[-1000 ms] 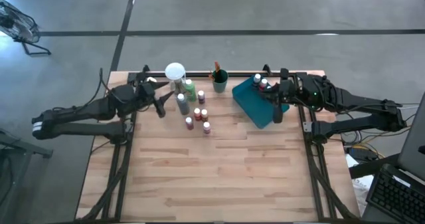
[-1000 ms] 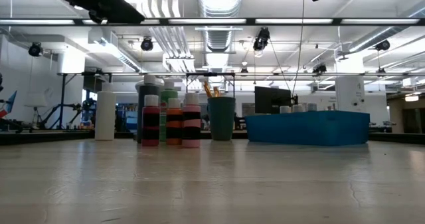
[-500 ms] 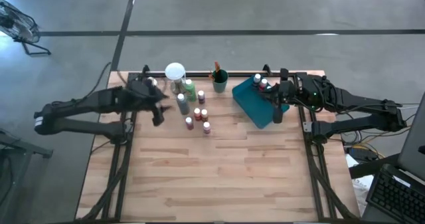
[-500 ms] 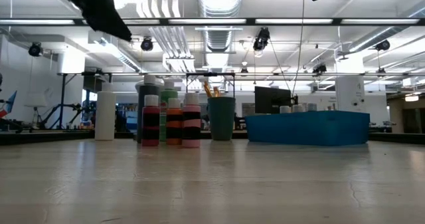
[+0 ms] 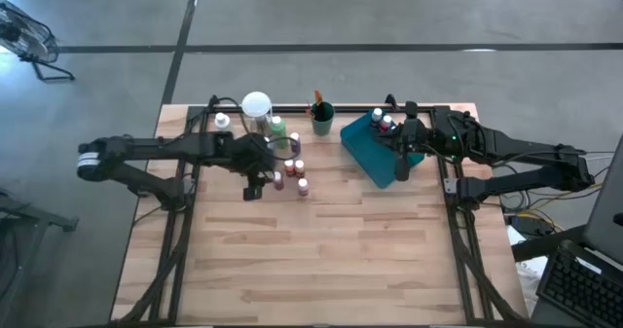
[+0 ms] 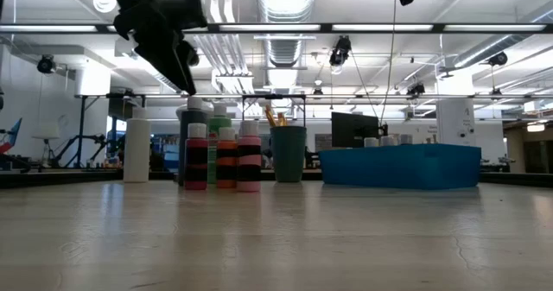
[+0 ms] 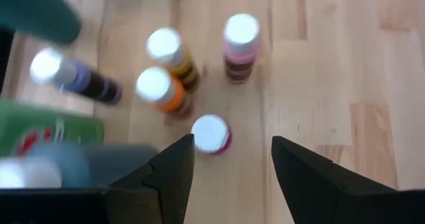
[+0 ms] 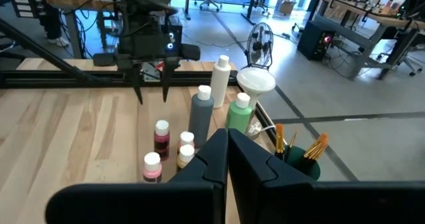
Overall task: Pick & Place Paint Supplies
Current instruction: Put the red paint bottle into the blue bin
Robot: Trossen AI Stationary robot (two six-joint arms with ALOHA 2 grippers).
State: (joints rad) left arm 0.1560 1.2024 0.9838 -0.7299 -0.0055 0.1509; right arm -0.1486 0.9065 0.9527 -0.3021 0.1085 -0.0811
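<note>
Left gripper [image 5: 252, 189] hovers with fingers parted and empty over the cluster of paint bottles [image 5: 289, 168] lying at twelve o'clock on the table [image 5: 321, 260], while the right gripper [image 5: 403, 171], fingers closed on nothing, hangs above the teal tray [image 5: 375, 153] at about one o'clock.

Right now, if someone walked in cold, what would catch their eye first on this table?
The left gripper, jaws open, hangs over a huddle of small paint bottles near the table's far edge. Right of them a blue tray holds more bottles, with the right gripper shut above it.
</note>
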